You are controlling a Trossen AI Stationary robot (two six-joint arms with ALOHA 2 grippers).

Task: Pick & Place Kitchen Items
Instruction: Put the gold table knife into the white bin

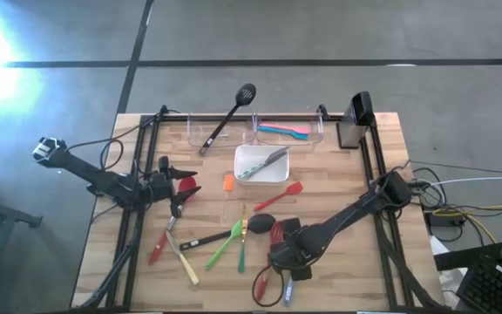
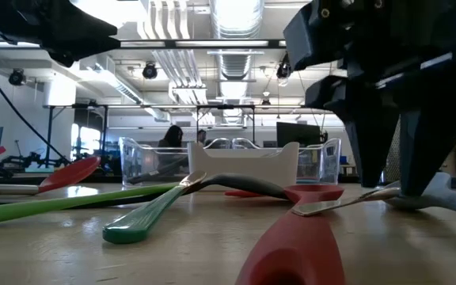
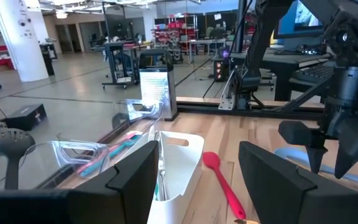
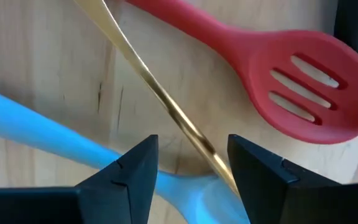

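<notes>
**Right pincer low and closing over the front utensils; left pincer waiting open**

Your right pincer (image 4: pixel 191 171) is down at about 5 o'clock on the tabletop (image 1: pixel 356 174), fingers part open and closing with a thin handle between them. Its wrist view shows a thin gold handle (image 4: pixel 160 99) passing diagonally through the gap, a blue utensil (image 4: pixel 55 134) lying under and beside the fingers, and a red slotted spoon (image 4: pixel 303 81) just beyond the tips. All three rest on the wood; none is gripped.

Out from there, toward 6 o'clock, you have a green spoon (image 1: pixel 225 244) and a second green utensil (image 1: pixel 242 249) lying near each other, with a black-handled tool (image 1: pixel 200 241) beside them. Farther toward 7 o'clock sit a wooden-handled piece (image 1: pixel 184 266) and a red utensil (image 1: pixel 158 249).

At the centre stands the white square dish (image 1: pixel 262 166) with a grey utensil (image 1: pixel 264 161) lying in it. A small orange-headed tool (image 1: pixel 228 185) is just at its 8 o'clock, and a red spoon (image 1: pixel 281 196) lies at its 5 o'clock.

Toward 12 o'clock the clear bins (image 1: pixel 255 129) line the far edge. A black slotted spoon (image 1: pixel 229 118) leans across the left bin, and a pink (image 1: pixel 296 129) and a blue utensil (image 1: pixel 273 131) lie in the right one. A metal grater (image 1: pixel 354 122) stands at 1 o'clock.

Your left pincer (image 1: pixel 179 187) hangs at about 9 o'clock, fingers wide and empty, pointed toward the dish.
</notes>
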